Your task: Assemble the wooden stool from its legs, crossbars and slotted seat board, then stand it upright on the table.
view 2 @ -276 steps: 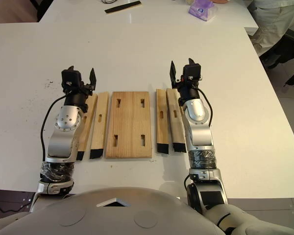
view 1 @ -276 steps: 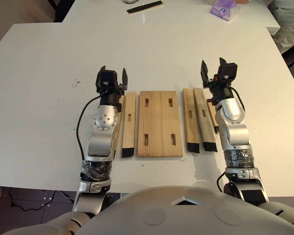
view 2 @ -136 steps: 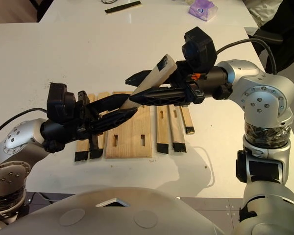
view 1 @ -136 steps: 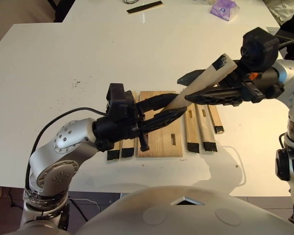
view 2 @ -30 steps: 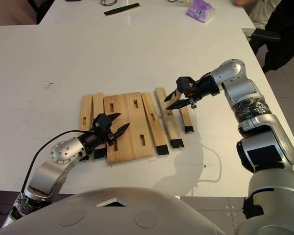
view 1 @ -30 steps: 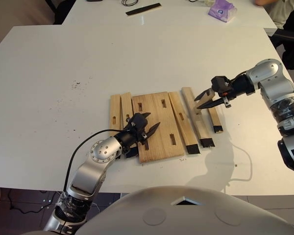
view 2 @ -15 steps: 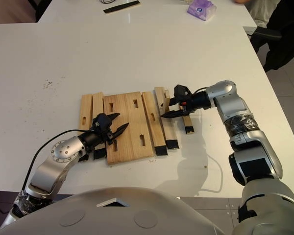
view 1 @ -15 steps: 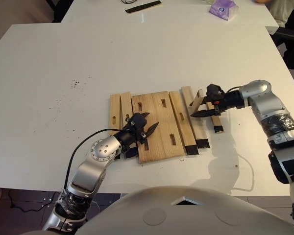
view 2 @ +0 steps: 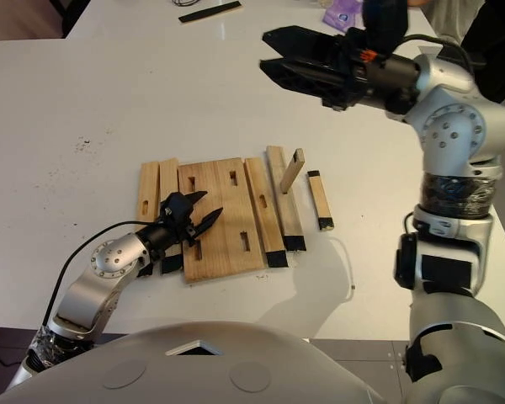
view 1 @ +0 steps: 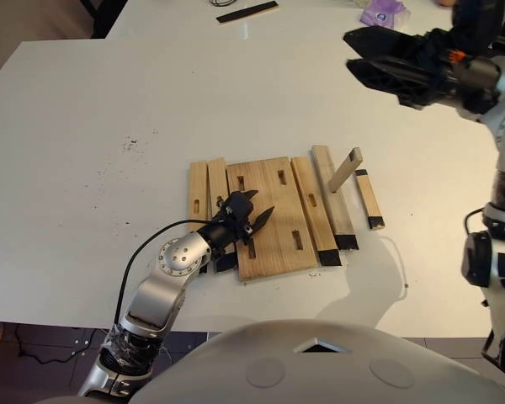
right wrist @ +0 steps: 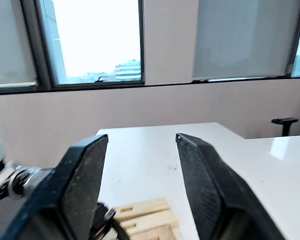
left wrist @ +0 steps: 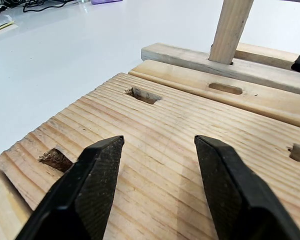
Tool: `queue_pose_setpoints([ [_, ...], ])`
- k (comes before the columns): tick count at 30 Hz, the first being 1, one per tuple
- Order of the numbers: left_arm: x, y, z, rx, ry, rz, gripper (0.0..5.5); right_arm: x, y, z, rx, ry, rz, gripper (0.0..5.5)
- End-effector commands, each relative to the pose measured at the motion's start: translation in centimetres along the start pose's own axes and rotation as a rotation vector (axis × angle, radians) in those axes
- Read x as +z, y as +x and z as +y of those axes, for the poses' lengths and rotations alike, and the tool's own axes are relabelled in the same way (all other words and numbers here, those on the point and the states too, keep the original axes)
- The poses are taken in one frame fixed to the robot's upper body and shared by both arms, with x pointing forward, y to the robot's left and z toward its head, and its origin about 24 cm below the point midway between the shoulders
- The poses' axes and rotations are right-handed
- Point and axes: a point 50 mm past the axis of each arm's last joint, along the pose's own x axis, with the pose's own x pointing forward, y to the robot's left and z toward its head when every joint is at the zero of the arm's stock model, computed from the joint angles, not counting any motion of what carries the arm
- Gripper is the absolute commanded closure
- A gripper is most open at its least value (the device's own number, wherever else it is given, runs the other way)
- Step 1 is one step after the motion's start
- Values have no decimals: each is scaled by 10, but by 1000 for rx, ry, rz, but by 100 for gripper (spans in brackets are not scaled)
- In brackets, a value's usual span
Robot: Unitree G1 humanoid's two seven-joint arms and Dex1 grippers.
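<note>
The slotted seat board [view 1: 269,215] lies flat near the table's front edge. Two legs [view 1: 208,192] lie to its left and two more legs [view 1: 324,206] to its right. A short crossbar [view 1: 345,170] stands tilted in the slot of the outermost right leg. Another crossbar [view 1: 370,199] lies flat beside it. My left gripper [view 1: 251,215] is open, low over the board's left front part, fingers [left wrist: 95,170] spread above the wood. My right gripper [view 2: 266,50] is open and empty, raised high over the table's far side.
A purple packet [view 1: 383,14] and a black strip [view 1: 248,12] lie on the far table. Dark specks [view 1: 131,144] mark the white tabletop [view 1: 109,219] left of the parts. The front edge runs just below the board.
The right gripper has lifted away from the crossbar by the right legs to high above the table. The crossbar stays standing in the leg's slot. The left gripper has kept its place.
</note>
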Motion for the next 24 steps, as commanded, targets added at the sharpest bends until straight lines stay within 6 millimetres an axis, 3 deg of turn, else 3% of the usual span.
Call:
queue_pose_setpoints([
  [1, -1, 0, 2, 4, 13, 10, 287, 5, 14, 2, -25, -54, -7, 274],
  [5, 0, 0, 3, 2, 14, 12, 287, 2, 13, 0, -36, -47, 4, 210],
  [10, -1, -1, 3, 6, 13, 14, 287, -7, 6, -3, -35, -21, 31, 206],
  [12, -1, 0, 3, 6, 14, 13, 287, -30, -1, -8, -67, 7, 99, 206],
  [15, -1, 0, 3, 2, 17, 12, 287, -91, -13, -11, -135, 124, 232, 206],
  [17, -1, 1, 3, -6, 20, 13, 287, -129, -17, -1, -153, 189, 296, 206],
  [19, -1, 1, 3, -14, 22, 14, 287, -147, -15, 7, -152, 209, 308, 206],
  [21, -1, 0, 4, -17, 23, 16, 287, -141, -11, 5, -169, 191, 267, 206],
  [24, -1, -1, 5, -7, 20, 16, 287, -95, 1, -7, -203, 123, 102, 206],
])
